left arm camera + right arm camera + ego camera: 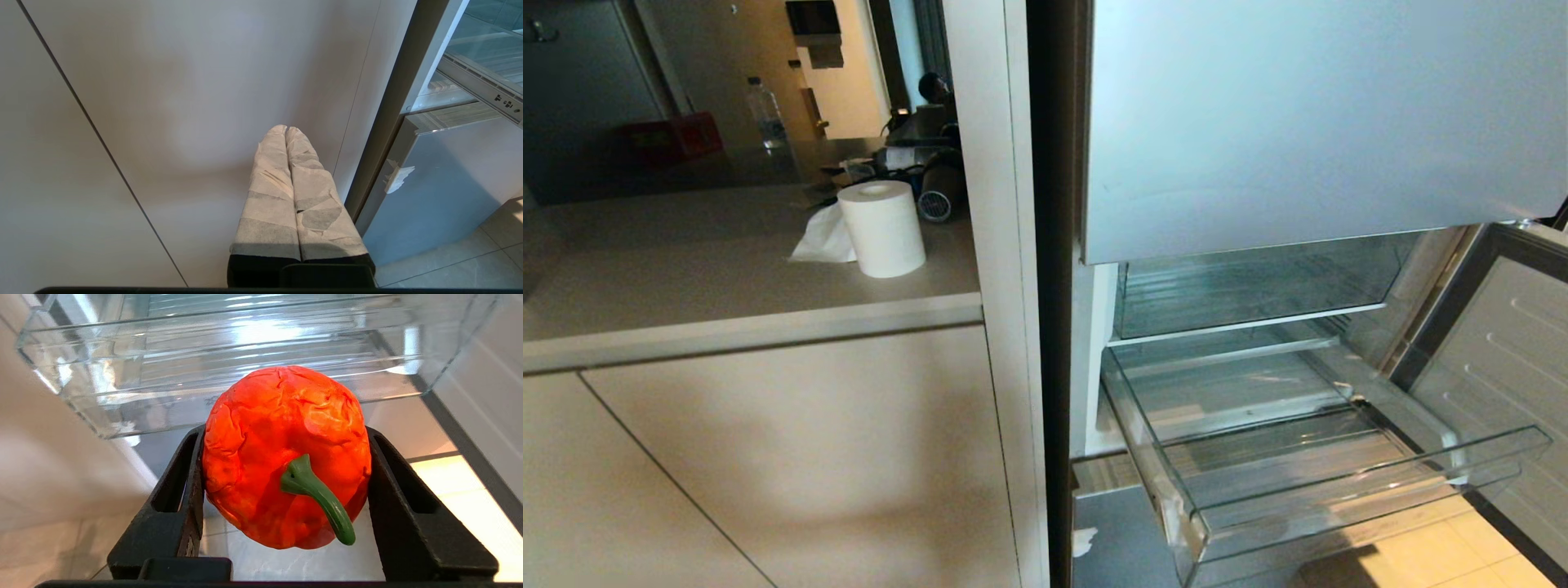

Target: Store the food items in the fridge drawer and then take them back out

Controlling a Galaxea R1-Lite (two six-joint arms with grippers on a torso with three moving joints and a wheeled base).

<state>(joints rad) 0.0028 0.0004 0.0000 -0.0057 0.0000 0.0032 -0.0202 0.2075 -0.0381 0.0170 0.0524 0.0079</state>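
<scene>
- Countertop (727, 269) fills the head view's nine o'clock side, with a paper roll (882, 227) standing on it and a plastic bottle (765, 113) further back toward eleven o'clock
- Left gripper (286, 130) is parked in front of the plain cabinet door (163, 102), its two taped fingers pressed together with nothing between them
- Fridge drawer (1339, 482) stands pulled out at four o'clock in the head view, a clear bin with a ribbed bottom; no food shows inside it, and a second clear compartment (1258, 290) sits shut above it
- Right gripper (286, 457) is outside the head view; its own camera shows both black jaws clamped on the sides of the red-orange food item (286, 457), green stem pointing back toward the camera
- Item sits squarely between the jaws and fills the gap; the drawer's clear front lip lies beyond it at twelve o'clock in that view, near but apart, so the item is outside the bin
- Judged step: carrying the item to or from the drawer; which way cannot be told
- To do it well, keep the squeeze steady, since the crinkled skin looks soft; if storing, lift clear of the tall front lip, go over the ribbed floor, lower close, then release so it does not roll
</scene>
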